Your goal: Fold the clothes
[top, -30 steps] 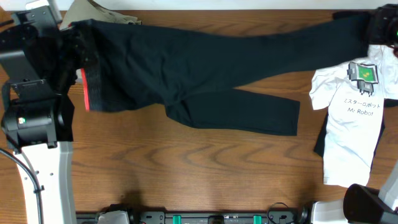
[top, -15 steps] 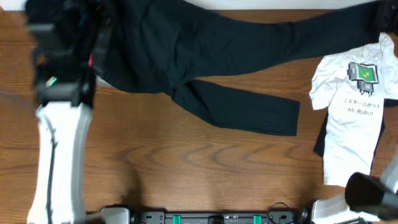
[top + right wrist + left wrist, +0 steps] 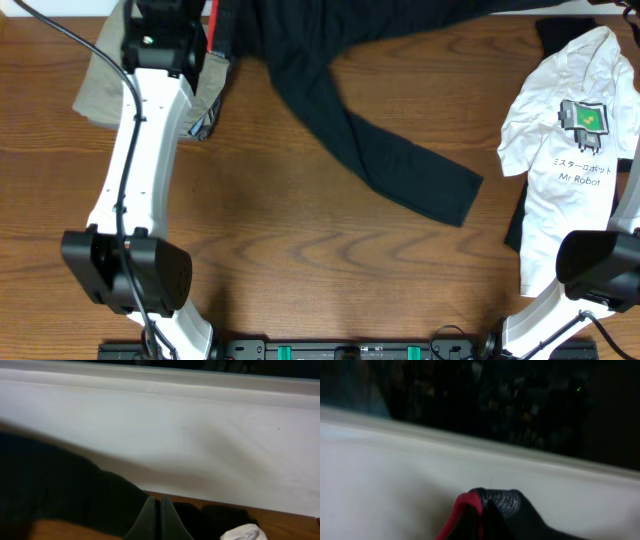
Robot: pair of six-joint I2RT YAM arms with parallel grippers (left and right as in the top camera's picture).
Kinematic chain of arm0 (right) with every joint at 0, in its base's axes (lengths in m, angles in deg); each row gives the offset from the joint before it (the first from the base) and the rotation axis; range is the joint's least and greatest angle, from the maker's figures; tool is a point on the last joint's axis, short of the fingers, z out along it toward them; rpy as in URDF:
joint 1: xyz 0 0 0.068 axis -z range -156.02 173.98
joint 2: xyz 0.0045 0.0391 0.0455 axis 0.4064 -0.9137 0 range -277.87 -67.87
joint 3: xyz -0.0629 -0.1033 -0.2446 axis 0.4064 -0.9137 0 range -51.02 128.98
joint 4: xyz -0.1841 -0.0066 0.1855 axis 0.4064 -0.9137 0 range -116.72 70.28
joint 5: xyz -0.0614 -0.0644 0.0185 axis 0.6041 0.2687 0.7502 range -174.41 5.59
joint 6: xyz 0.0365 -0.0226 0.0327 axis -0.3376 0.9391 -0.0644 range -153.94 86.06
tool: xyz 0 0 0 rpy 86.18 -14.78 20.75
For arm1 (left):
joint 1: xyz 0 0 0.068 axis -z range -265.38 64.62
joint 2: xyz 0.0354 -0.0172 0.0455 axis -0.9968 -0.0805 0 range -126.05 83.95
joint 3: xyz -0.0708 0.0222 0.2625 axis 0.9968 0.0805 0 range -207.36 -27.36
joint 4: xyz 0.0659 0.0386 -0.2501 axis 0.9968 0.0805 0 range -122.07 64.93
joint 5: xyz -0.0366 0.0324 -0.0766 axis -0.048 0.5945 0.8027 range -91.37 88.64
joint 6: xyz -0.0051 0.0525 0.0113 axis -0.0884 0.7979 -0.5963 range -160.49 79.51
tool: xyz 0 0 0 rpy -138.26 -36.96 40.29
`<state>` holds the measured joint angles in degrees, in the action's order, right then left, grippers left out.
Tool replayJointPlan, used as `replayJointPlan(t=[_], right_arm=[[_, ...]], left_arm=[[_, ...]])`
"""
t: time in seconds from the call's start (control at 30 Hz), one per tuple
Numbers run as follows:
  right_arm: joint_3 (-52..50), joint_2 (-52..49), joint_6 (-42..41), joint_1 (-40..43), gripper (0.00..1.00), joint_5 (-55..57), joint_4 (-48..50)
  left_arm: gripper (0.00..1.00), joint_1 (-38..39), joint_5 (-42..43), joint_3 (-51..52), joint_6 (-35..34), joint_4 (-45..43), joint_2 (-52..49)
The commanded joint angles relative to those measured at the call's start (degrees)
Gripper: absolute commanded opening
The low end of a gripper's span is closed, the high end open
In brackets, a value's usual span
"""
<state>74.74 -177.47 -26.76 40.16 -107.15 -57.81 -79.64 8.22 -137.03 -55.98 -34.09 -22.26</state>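
The black trousers (image 3: 330, 100) hang from my two grippers, and one leg trails diagonally down to the middle right. My left gripper (image 3: 205, 25) is at the far left edge, shut on the grey waistband with its red-orange stripe (image 3: 213, 15). In the left wrist view the pinched waistband (image 3: 487, 507) hides the fingers. My right gripper (image 3: 160, 520) is outside the overhead view. In the right wrist view its fingers are pressed together with black trouser cloth (image 3: 55, 490) around them.
Khaki trousers (image 3: 100, 85) lie at the far left beside the left arm (image 3: 140, 150). A white T-shirt with a robot print (image 3: 565, 160) lies at the right and shows in the right wrist view (image 3: 245, 534). The right arm base (image 3: 600, 262) is at the near right. A white wall (image 3: 200, 435) runs behind the table.
My left arm swung right and toward the far edge with the waistband. The trousers were dragged up and back, which uncovered the khaki trousers. The right gripper left the overhead view.
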Motion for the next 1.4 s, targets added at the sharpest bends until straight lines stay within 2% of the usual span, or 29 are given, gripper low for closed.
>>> replayJointPlan(t=[0.0, 0.33, 0.7, 0.97, 1.1, 1.23, 1.37], right_arm=[[2.8, 1.6, 0.6, 0.9, 0.01, -1.6, -4.2], [2.8, 6.0, 0.6, 1.1, 0.01, -1.5, -21.8], [2.8, 20.6, 1.9, 3.5, 0.01, -1.5, -35.9], [2.8, 34.2, 1.9, 7.9, 0.01, -1.0, -40.8], [2.8, 39.5, 1.9, 9.9, 0.01, 3.0, -42.2], [2.8, 40.2, 1.9, 10.0, 0.01, 4.1, -42.1], [2.8, 36.7, 1.9, 10.0, 0.01, 3.9, -42.5]], left_arm=[[0.06, -0.2, 0.9, -7.8, 0.2, 6.8, 2.6], [0.06, -0.2, -0.5, -9.0, 10.9, 34.7, 10.4], [0.06, -0.2, -5.9, -9.0, 13.6, 54.3, 26.4], [0.06, -0.2, -6.3, -9.0, 13.6, 61.2, 38.9], [0.06, -0.2, -7.6, -9.0, 13.6, 62.5, 43.6], [0.06, -0.2, -9.2, -9.0, 13.6, 62.4, 43.7], [0.06, -0.2, -9.2, -9.0, 13.6, 62.5, 39.8]])
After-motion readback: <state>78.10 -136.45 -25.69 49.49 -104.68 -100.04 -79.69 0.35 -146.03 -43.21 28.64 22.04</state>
